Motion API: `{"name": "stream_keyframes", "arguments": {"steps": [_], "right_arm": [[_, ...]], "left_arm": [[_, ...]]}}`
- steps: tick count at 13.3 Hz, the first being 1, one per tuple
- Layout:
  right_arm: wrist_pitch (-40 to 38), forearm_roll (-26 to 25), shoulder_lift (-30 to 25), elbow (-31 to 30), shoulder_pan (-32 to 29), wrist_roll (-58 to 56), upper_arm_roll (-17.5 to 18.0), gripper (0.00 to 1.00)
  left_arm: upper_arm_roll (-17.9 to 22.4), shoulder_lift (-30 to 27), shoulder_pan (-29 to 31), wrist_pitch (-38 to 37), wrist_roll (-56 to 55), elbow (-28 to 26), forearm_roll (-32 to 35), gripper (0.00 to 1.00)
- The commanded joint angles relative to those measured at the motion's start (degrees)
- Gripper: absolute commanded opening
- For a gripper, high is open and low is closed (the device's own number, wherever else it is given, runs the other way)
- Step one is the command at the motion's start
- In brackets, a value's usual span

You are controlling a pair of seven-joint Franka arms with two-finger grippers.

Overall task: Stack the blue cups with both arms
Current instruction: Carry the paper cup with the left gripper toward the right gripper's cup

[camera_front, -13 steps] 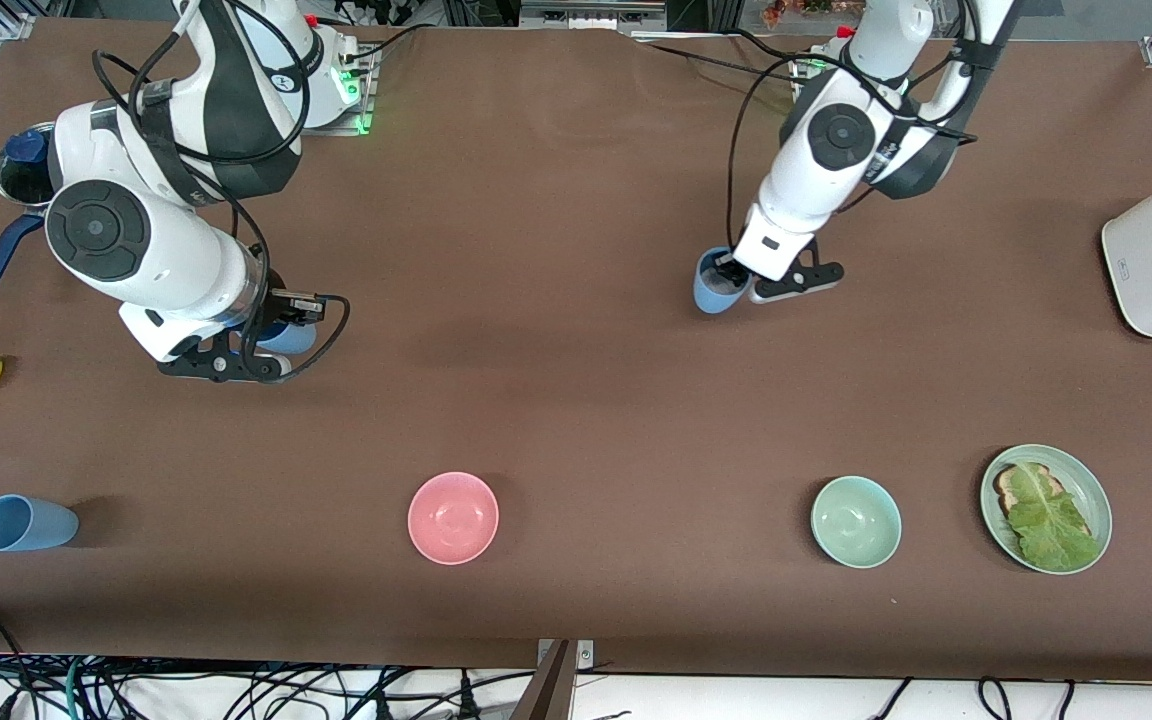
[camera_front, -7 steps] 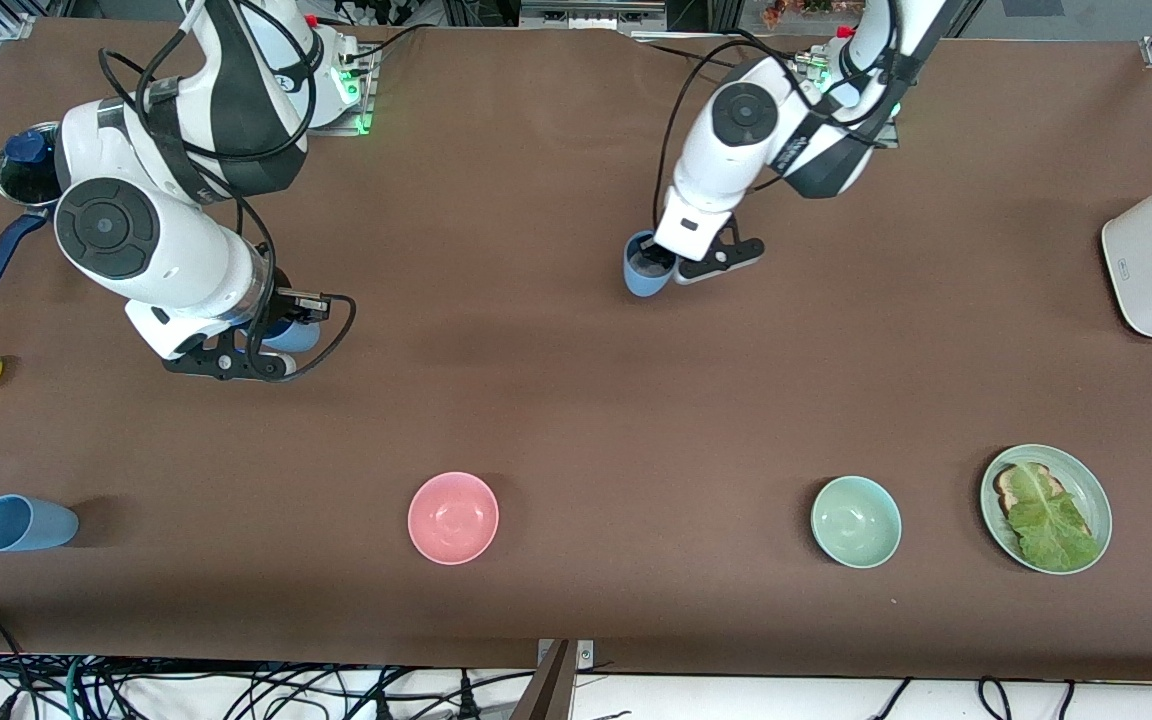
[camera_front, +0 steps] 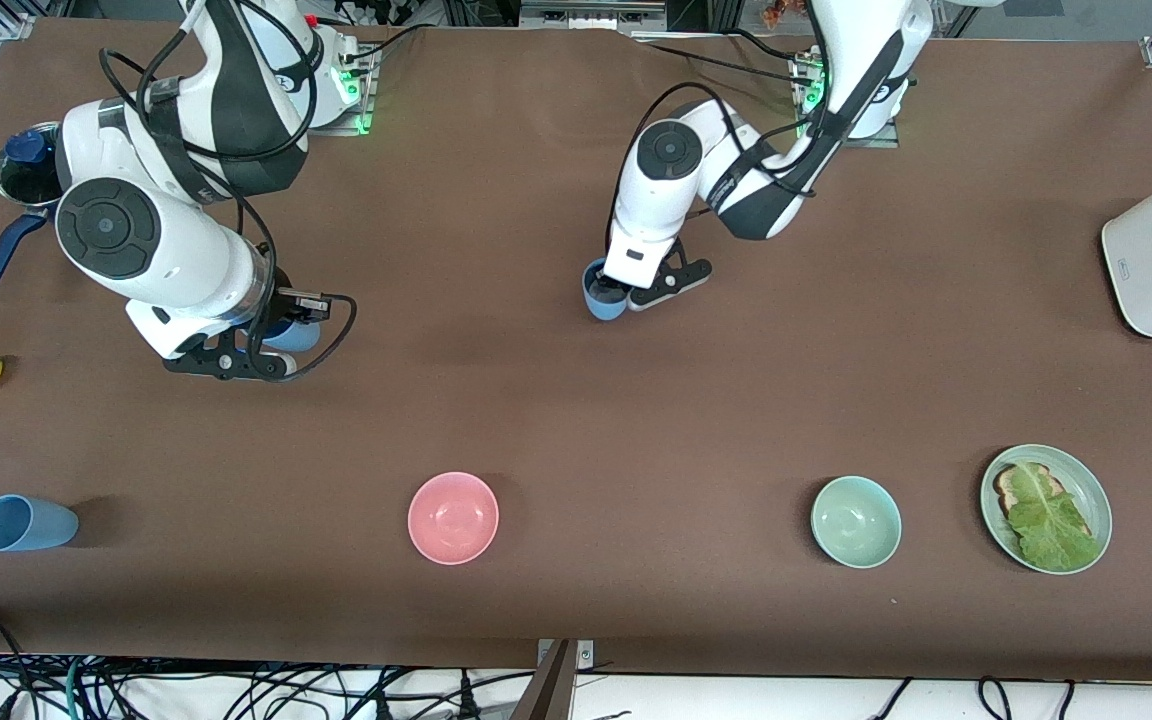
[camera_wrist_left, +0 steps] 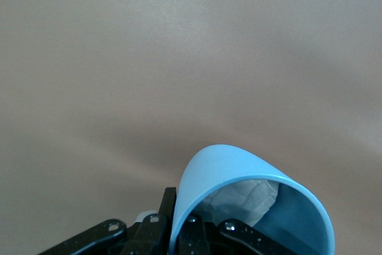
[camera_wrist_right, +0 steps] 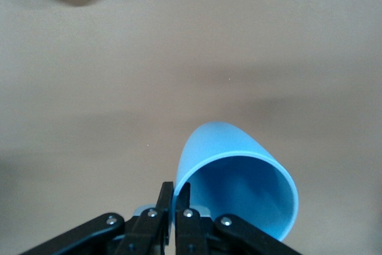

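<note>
Both arms are holding cups — the left gripper (camera_front: 624,292), fingers clenched on the rim of a blue cup (camera_front: 600,295), hangs over mid-bench, while the right gripper (camera_front: 271,345) pinches a second cup (camera_front: 293,336) over the right arm's end. Next, one cup likely has to be lined up above the other and lowered in. Three blue cups in all — the third (camera_front: 24,523) stands upright nearer the front camera — plus two bowls (camera_front: 453,517).

Three light-blue cups. One cup (camera_front: 603,295) held by its rim, mid-table. A second cup (camera_front: 291,335) likewise held. A third cup (camera_front: 24,523) stands upright, nearest the front camera.
</note>
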Motion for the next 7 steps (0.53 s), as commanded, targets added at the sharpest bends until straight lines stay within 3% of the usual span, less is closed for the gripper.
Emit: {"name": "stream_keyframes", "arguments": {"steps": [1,3,7], "right_arm": [[-1.43,0.29,0.21,1.48,0.27,0.77,-0.14,0.0],[-1.43,0.3,0.21,1.48,0.27,0.77,-0.14,0.0],[-1.52,0.38,0.21,1.48,0.36,1.03,-0.06,0.0]], "left_arm": [[2.73,4.62,-3.47,-1.37,-2.87,6.5,1.8,0.0],[5.37,6.55,-5.84,-1.28,-3.04,9.23,1.71,0.0],[5.91,8.67,-5.94,-1.02,-3.66,11.17,1.71,0.0]]}}
